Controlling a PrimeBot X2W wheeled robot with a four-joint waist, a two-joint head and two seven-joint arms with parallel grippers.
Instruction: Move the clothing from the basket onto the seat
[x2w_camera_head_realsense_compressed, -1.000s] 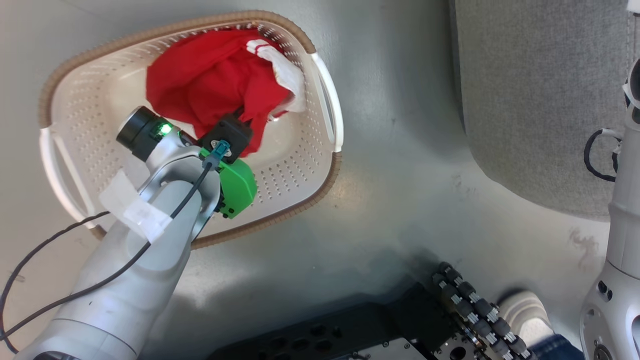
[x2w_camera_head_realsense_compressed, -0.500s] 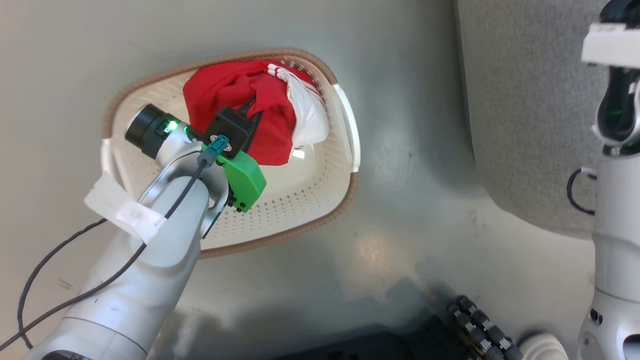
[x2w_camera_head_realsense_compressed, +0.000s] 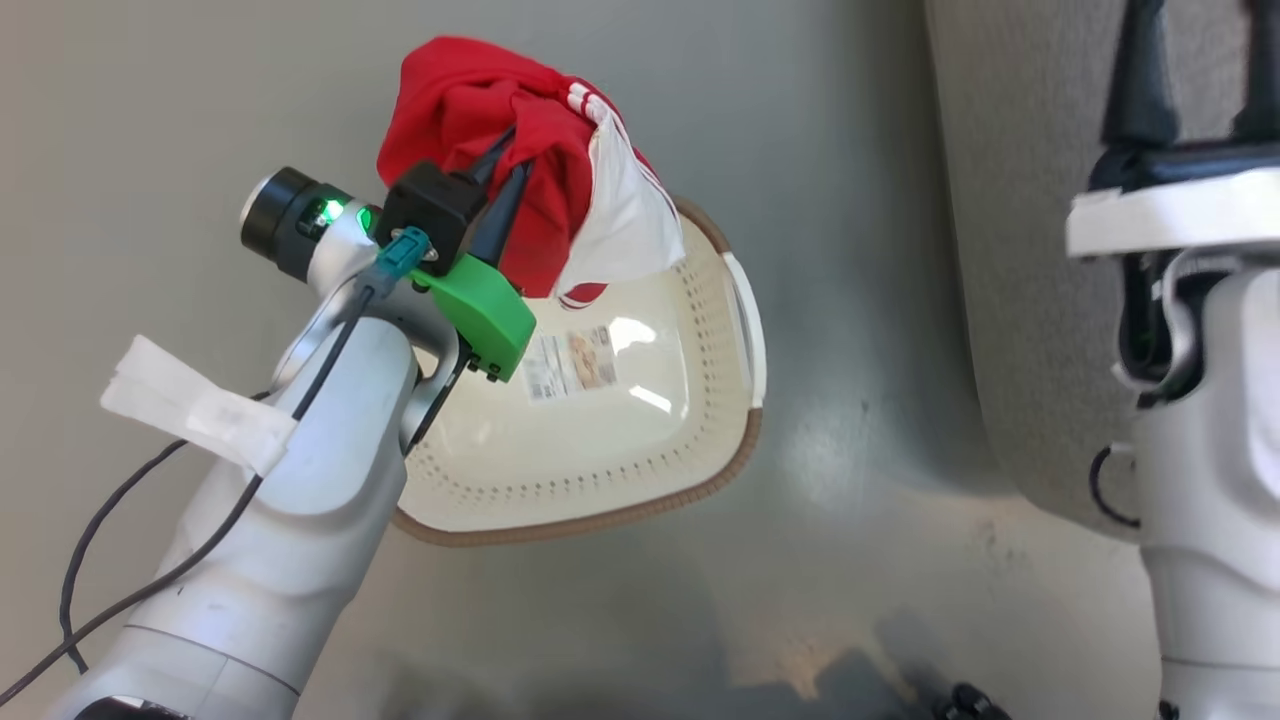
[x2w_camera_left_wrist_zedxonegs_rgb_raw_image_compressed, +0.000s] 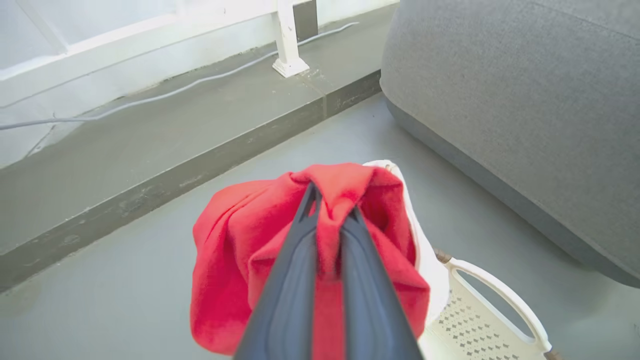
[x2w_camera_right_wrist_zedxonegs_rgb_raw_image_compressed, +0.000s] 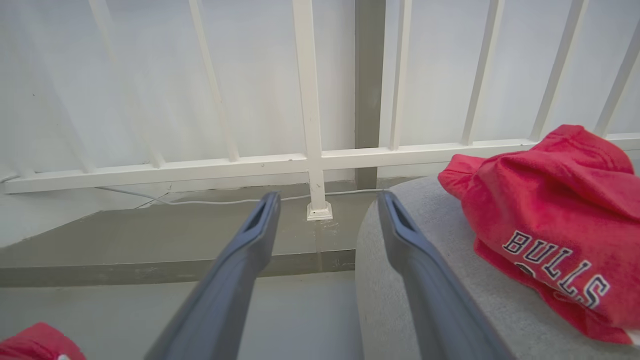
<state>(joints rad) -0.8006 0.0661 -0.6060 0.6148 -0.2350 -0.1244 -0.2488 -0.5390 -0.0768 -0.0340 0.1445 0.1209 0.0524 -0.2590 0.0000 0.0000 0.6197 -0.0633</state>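
- Left arm (x2w_camera_head_realsense_compressed: 290, 500): pale forearm reaching from near left toward far right, wrist bent.
- Left gripper (x2w_camera_left_wrist_zedxonegs_rgb_raw_image_compressed: 333, 202): long dark fingers pinched together on the clothing (x2w_camera_left_wrist_zedxonegs_rgb_raw_image_compressed: 225, 260).
- Right arm (x2w_camera_head_realsense_compressed: 1200, 470): upright at the right edge.
- Right gripper (x2w_camera_right_wrist_zedxonegs_rgb_raw_image_compressed: 328, 197): fingers spread wide apart.

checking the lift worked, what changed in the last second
The left gripper raised the red and white garment up out of the basket, which now lies empty with a label showing on its bottom. The head view also shifted. Unchanged: the left gripper stays shut on the garment, and the basket remains on the grey floor.
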